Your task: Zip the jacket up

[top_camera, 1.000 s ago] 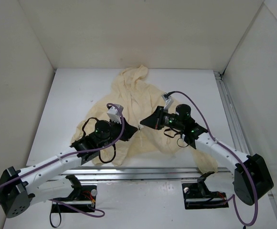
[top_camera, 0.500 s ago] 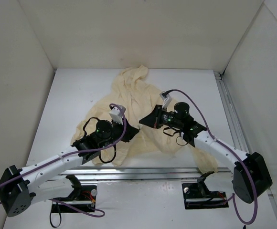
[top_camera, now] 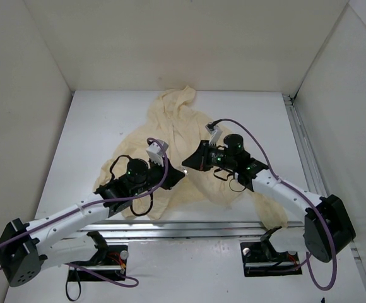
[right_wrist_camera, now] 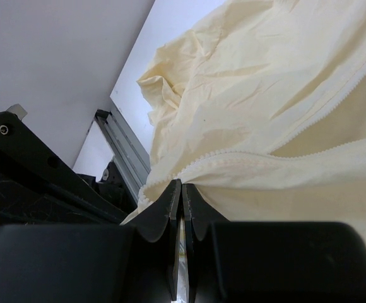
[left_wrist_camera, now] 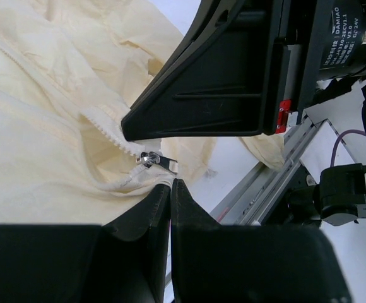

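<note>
Two pincers (left_wrist_camera: 171, 184) (right_wrist_camera: 182, 186) tight on jacket (top_camera: 178, 123) zipper (left_wrist_camera: 153, 160)

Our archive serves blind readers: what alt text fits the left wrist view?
The left gripper, shut, pinches the hem of the cream jacket just below the metal zipper pull. The black right gripper sits above, its tip at the zipper teeth.

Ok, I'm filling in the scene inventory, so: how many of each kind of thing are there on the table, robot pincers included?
jacket: 1
zipper pull: 1
pincers: 2, the left pincer and the right pincer, both shut at the jacket's zipper edge
Total: 4
</note>
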Robot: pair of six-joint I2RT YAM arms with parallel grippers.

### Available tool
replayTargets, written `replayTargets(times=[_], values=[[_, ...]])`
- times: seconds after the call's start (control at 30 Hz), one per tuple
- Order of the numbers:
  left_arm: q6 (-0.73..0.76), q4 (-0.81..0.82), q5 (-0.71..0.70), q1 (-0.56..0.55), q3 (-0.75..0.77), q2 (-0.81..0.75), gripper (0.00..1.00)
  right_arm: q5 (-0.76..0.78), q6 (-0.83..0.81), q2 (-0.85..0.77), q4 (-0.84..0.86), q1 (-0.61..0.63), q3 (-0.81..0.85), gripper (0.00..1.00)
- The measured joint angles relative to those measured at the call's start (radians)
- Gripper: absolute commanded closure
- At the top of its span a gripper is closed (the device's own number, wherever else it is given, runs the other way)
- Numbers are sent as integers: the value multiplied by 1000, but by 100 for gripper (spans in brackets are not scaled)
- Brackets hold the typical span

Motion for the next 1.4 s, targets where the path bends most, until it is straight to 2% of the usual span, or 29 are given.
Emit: replayTargets(times=[0.6, 1.0, 1.4], values=[[5, -1, 16, 13, -49, -32, 100, -17, -29, -12, -47, 11, 4, 100], [-2, -3, 16, 24, -65, -62, 100, -73, -14, -24, -42, 12, 4, 81], [-30, 3, 11, 24, -66, -79, 100, -121, 10, -24, -20, 9, 4, 80]])
